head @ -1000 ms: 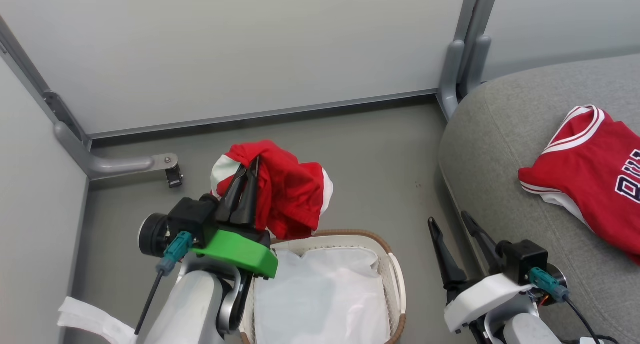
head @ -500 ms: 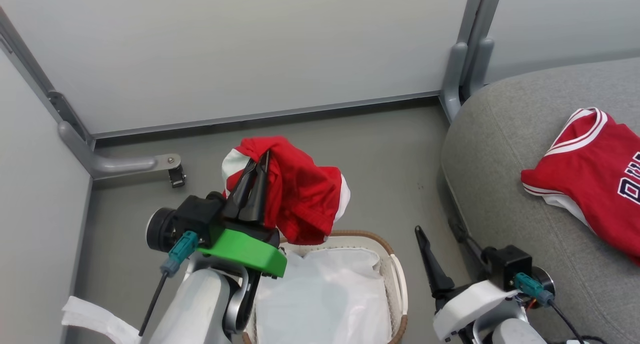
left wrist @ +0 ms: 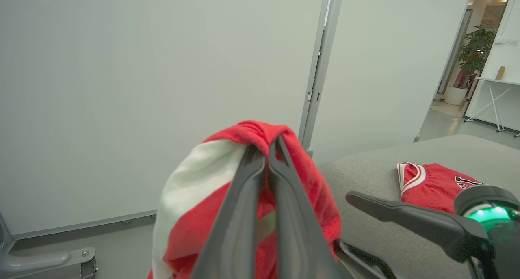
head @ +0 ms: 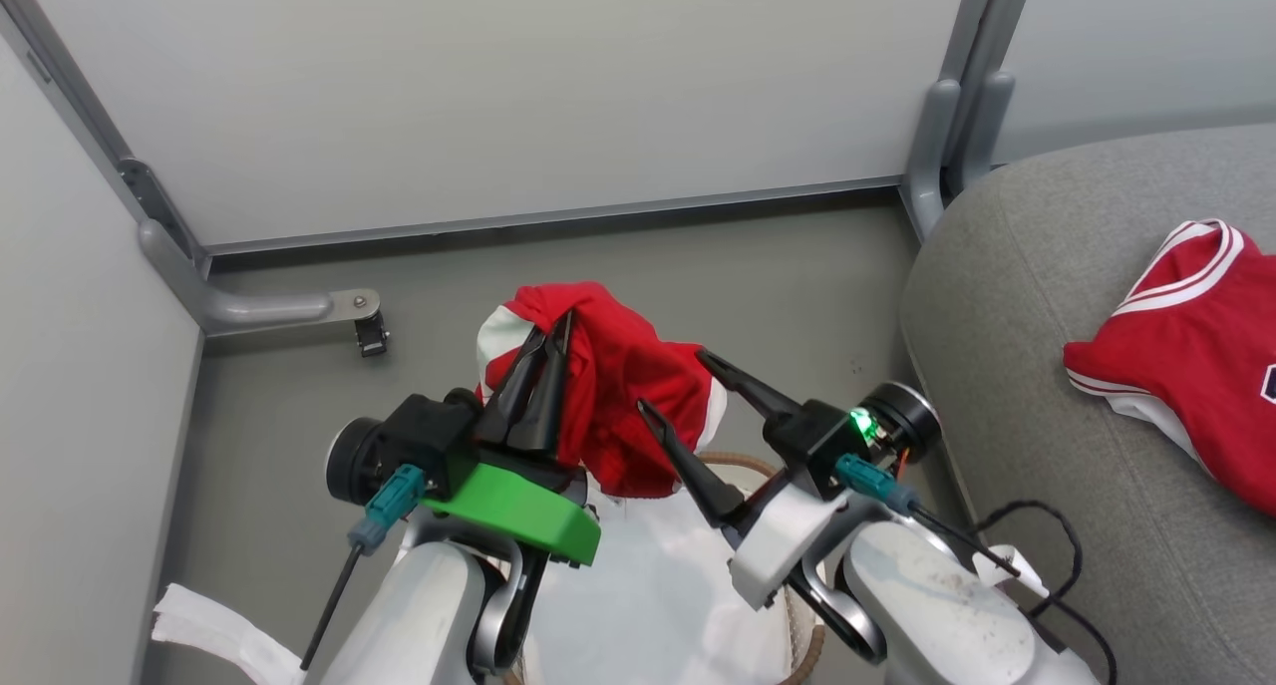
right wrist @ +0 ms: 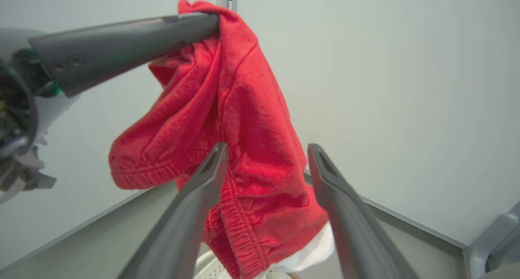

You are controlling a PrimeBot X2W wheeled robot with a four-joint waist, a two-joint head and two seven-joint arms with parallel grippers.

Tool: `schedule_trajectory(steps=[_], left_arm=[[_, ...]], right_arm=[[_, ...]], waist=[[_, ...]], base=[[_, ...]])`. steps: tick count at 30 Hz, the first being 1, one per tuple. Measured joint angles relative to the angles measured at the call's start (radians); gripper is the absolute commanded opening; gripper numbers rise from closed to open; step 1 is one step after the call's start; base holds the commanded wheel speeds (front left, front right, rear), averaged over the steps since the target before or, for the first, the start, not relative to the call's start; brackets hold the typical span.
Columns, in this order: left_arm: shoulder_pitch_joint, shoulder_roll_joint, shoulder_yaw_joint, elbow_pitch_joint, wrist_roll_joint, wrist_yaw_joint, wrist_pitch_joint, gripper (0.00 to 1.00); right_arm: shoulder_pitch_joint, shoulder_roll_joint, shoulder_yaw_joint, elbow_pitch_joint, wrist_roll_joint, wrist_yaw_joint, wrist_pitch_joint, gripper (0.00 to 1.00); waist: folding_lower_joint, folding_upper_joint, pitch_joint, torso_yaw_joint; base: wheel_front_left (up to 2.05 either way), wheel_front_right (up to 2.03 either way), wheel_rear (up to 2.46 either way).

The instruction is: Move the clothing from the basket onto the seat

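Aloft, left hand (head: 556,324) clamped on crumpled fleecy red garment (head: 618,371); right hand (head: 672,379) fingers apart.

We are in what looks like an office test bay: pale partition panels (head: 498,97) on grey metal posts (head: 992,17) with a castered foot (head: 299,309) fence off a plain grey floor (head: 778,266), and past them we see a potted plant (left wrist: 473,47) and a white trestle table (left wrist: 493,81).
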Motion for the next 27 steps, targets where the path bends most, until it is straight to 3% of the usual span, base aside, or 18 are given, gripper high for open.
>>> schedule_trajectory(steps=[12, 17, 19, 20, 26, 27], left_arm=[[-0.026, 0.0, -0.066, 0.003, -0.027, 0.004, 0.0, 0.0], [-0.041, 0.0, -0.096, 0.002, -0.049, 0.004, 0.0, 0.0], [-0.046, 0.0, -0.1, 0.002, -0.05, 0.005, 0.0, 0.0], [-0.046, 0.0, -0.102, 0.002, -0.053, 0.005, 0.0, 0.0], [-0.047, 0.0, -0.096, 0.013, -0.046, 0.005, 0.0, 0.0], [-0.047, 0.0, -0.092, 0.013, -0.045, 0.005, 0.0, 0.4]], right_arm=[[-0.167, 0.006, 0.118, 0.201, 0.028, 0.0, 0.0, 1.0], [-0.185, 0.006, 0.128, 0.214, 0.08, 0.0, 0.0, 1.0], [-0.185, 0.007, 0.131, 0.22, 0.092, 0.0, 0.0, 0.18], [-0.185, 0.006, 0.132, 0.222, 0.099, 0.0, 0.0, 0.0], [-0.179, 0.007, 0.065, 0.2, 0.133, 0.0, 0.0, 0.0], [-0.174, 0.007, 0.051, 0.192, 0.134, 0.0, 0.0, 0.0]], waist=[[0.0, 0.0, 0.018, 0.038], [0.0, 0.0, 0.031, 0.056], [0.0, 0.0, 0.037, 0.062], [0.0, 0.0, 0.041, 0.064], [0.0, 0.0, 0.055, 0.061], [0.0, 0.0, 0.056, 0.056]], base=[[0.0, 0.0, 0.0], [0.0, 0.0, 0.0], [0.0, 0.0, 0.0], [0.0, 0.0, 0.0], [0.0, 0.0, 0.0], [0.0, 0.0, 0.0]])
